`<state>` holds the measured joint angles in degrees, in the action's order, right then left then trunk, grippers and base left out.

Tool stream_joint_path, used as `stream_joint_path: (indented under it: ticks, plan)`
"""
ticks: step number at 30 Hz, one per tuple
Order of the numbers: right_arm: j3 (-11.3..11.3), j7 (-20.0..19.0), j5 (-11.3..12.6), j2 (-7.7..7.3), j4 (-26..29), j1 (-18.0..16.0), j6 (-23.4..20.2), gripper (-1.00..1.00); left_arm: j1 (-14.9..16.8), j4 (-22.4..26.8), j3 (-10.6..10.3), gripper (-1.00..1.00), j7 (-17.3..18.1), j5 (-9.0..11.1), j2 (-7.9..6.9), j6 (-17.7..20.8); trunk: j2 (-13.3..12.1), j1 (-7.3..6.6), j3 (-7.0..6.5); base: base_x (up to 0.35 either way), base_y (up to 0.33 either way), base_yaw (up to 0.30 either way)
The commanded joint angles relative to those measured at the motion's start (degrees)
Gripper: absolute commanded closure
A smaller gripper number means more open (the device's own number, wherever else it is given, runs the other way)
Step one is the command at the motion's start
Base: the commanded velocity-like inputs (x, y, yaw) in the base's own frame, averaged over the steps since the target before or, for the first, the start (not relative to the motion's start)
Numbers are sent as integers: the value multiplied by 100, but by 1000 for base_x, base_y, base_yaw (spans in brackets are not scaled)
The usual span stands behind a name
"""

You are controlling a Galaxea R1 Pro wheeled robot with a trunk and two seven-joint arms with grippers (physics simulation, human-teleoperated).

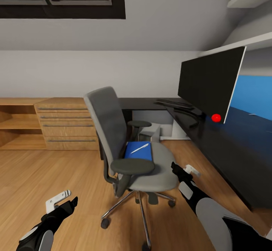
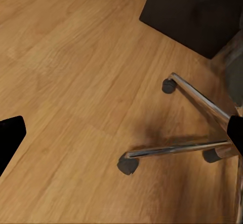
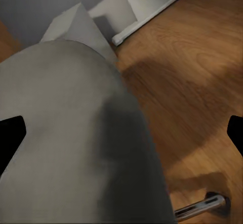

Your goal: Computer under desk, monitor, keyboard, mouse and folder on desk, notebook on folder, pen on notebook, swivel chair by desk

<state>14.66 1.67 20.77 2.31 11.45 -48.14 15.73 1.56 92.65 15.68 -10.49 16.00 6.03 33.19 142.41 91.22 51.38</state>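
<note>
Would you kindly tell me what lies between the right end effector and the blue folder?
In the head view, only the swivel chair's grey seat cushion separates the right end effector from the folder.

The head camera looked forward and down from above both arms, taking in the swivel chair [image 1: 132,149] mid-room and the counter [image 1: 234,145] running along the right. The left wrist camera faced down at the wooden floor [image 2: 76,82], close to the chair's chrome base [image 2: 197,127]. The right wrist camera sat very near the chair's grey seat [image 3: 76,143]. All three views shared the chair.
</note>
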Motion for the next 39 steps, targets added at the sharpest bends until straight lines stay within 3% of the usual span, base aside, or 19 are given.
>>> stream_joint_path:
  ticks: [1, 6, 11, 24, 39]
  plan:
    - [-22, 11, 113, -12, -1, -3, 14, -100, 3, 8, 2, -100, -41, 61, 3, 25, 3, 1, 6, 268, 0, 0]
    - [-28, 1, 422, -81, -5, -3, -5, -100, 4, 8, 4, -100, -41, 61, 3, 24, 3, 1, 6, 291, 0, 0]
    - [-37, -1, 561, -123, -12, -7, -15, -100, 3, 8, 22, -100, -41, 61, 3, 28, 3, 1, 6, 238, 0, 0]
    - [-36, 5, 626, -142, -19, -6, -93, -100, 3, 8, 45, -100, -41, 54, 2, 30, 3, 1, 6, 48, 0, 0]
    - [-24, 2, 705, -158, -12, -7, -1022, -100, 6, 8, 49, -100, -45, 54, -28, 30, 3, 1, 6, 1, 0, 0]
